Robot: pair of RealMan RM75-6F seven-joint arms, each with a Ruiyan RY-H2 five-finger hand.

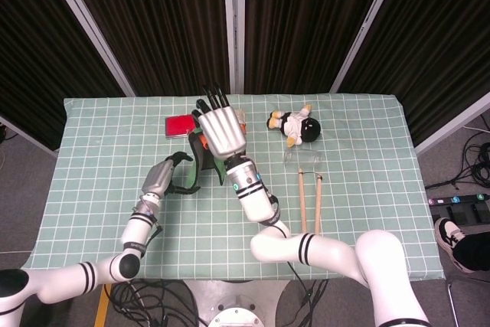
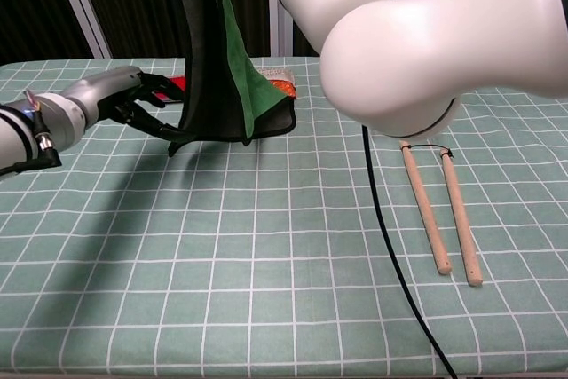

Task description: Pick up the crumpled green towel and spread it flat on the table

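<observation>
The green towel [image 2: 232, 68] hangs in dark folds from my right hand [image 1: 222, 129], which grips its top high above the table; its lower edge hangs clear above the checked tablecloth. In the chest view the hand itself is cut off by the top edge, and only the white right arm [image 2: 399, 33] shows. My left hand [image 2: 120, 99] is low at the towel's lower left corner [image 2: 175, 144]. Its dark fingers [image 1: 182, 162] stand apart on either side of that corner, and no firm grip shows.
A red flat case [image 1: 181, 125] lies behind the towel, with an orange packet [image 2: 280, 86] beside it. A plush toy [image 1: 295, 125] sits at the back right. Two wooden sticks [image 2: 439, 210] lie to the right, and a black cable [image 2: 390, 246] hangs there.
</observation>
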